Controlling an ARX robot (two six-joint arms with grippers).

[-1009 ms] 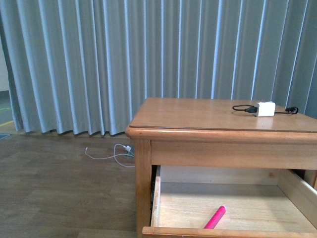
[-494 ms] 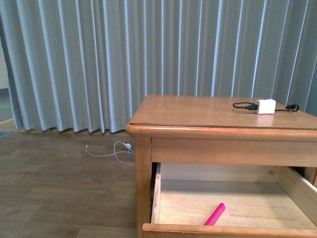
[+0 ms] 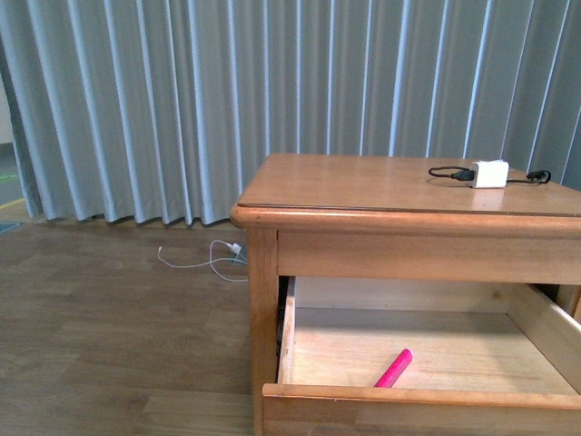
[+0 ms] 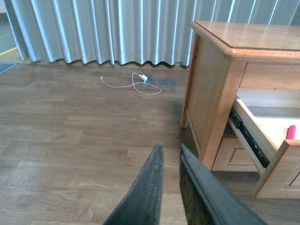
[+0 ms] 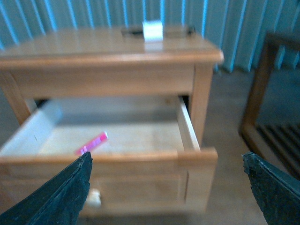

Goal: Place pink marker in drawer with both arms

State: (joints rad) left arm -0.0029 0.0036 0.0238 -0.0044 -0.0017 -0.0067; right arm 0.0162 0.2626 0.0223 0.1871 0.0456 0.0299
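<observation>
Pink marker (image 3: 393, 368) lies in the open drawer (image 3: 408, 393); both grippers empty.

Front view, L to R: grey curtain (image 3: 136, 109) across the back, white cable (image 3: 204, 263) on the floor at centre left, wooden nightstand (image 3: 399, 182) filling the right half w/ drawer pulled out at lower right. Marker lies slantwise on the drawer floor, lower middle-right, near the front rim. White charger (image 3: 490, 173) sits upper right on the top. Left gripper (image 4: 169, 147): fingers almost pressed together, slim gap, nothing between, over floor beside the nightstand. Right gripper (image 5: 167, 156): spread wide, facing the drawer front. Marker prob. light, stiff, smooth plastic, apt to roll; best pinched mid-barrel, across its length. No brand or writing legible.
</observation>
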